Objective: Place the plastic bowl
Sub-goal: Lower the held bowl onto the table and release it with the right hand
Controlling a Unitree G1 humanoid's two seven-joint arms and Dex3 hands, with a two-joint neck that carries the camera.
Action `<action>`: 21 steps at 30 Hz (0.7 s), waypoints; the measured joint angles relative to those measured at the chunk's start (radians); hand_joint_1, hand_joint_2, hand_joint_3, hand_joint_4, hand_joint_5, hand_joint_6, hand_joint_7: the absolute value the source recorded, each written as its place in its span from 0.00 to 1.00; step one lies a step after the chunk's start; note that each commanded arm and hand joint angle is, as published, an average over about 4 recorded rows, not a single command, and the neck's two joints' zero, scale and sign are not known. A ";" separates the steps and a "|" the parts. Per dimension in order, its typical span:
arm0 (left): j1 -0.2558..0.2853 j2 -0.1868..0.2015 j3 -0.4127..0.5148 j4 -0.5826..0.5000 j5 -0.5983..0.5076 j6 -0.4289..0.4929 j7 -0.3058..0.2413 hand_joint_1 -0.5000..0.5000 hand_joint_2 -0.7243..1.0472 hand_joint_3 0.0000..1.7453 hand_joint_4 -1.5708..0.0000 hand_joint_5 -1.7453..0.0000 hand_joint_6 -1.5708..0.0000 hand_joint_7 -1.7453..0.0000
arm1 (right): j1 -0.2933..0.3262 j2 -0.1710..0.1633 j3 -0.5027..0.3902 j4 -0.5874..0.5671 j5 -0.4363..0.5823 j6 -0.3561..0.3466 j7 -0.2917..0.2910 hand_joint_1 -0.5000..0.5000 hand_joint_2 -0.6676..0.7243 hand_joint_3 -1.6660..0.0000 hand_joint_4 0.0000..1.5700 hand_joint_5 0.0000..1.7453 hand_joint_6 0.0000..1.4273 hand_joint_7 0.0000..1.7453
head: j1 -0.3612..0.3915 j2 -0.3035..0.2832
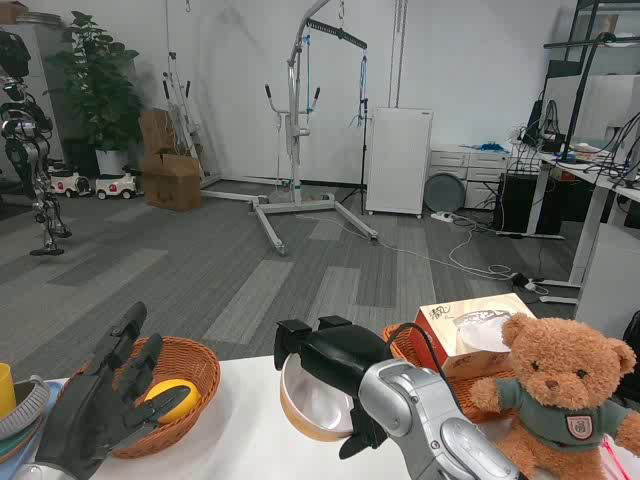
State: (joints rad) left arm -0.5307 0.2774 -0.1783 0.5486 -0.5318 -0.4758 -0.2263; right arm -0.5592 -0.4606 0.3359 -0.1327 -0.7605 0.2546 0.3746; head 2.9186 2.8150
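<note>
Right hand (325, 355) grips unlabelled plastic bowl (312, 402).

Grey carpet floor (200, 270) in striped tile bands, white back wall (470, 60). Metal gantry frame on wheeled legs (300, 150) stands mid-room, white cabinet (398, 160) just right of it. Potted plant (95, 90) at far left, cardboard boxes (170, 170) beside it, small toy cars (95, 185) on the floor near the pot. Desks with cables and gear (580, 160) along right side; loose cables (480, 255) run across the floor.
</note>
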 measured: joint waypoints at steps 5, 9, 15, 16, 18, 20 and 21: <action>0.009 -0.002 -0.001 -0.002 0.000 0.000 0.000 0.00 0.85 0.00 1.00 1.00 1.00 1.00 | -0.008 -0.008 0.021 0.004 0.020 -0.001 0.016 0.12 0.05 0.10 0.88 0.94 0.92 0.88 | 0.004 -0.034; 0.013 -0.003 -0.001 -0.002 0.000 0.000 -0.001 0.00 0.85 0.00 1.00 1.00 1.00 1.00 | -0.011 -0.008 0.024 0.013 0.023 -0.001 0.018 0.11 0.05 0.10 0.89 0.94 0.92 0.88 | 0.010 -0.034; 0.013 -0.003 -0.001 -0.002 0.000 0.000 -0.001 0.00 0.85 0.00 1.00 1.00 1.00 1.00 | -0.014 -0.010 0.028 0.014 0.024 -0.001 0.018 0.10 0.05 0.10 0.89 0.94 0.90 0.88 | 0.003 -0.026; 0.013 -0.003 -0.001 -0.002 0.000 0.000 -0.001 0.00 0.85 0.00 1.00 1.00 1.00 1.00 | -0.014 -0.011 0.029 0.015 0.024 -0.001 0.018 0.09 0.05 0.10 0.89 0.94 0.91 0.88 | 0.001 -0.027; 0.013 -0.003 -0.001 -0.002 0.000 0.000 -0.001 0.00 0.85 0.00 1.00 1.00 1.00 1.00 | -0.016 -0.012 0.031 0.015 0.027 -0.001 0.018 0.08 0.05 0.10 0.89 0.94 0.91 0.88 | -0.001 -0.030; 0.013 -0.003 -0.001 -0.002 0.000 0.000 -0.001 0.00 0.85 0.00 1.00 1.00 1.00 1.00 | -0.017 -0.012 0.032 0.015 0.031 -0.001 0.018 0.08 0.05 0.10 0.89 0.94 0.91 0.88 | 0.004 -0.034; 0.013 -0.003 -0.001 -0.002 0.000 0.000 -0.001 0.00 0.85 0.00 1.00 1.00 1.00 1.00 | -0.018 -0.012 0.033 0.015 0.032 -0.001 0.018 0.09 0.05 0.10 0.89 0.94 0.92 0.88 | 0.007 -0.034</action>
State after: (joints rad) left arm -0.5181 0.2742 -0.1795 0.5462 -0.5319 -0.4758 -0.2269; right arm -0.5770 -0.4728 0.3686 -0.1177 -0.7288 0.2540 0.3924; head 2.9252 2.7808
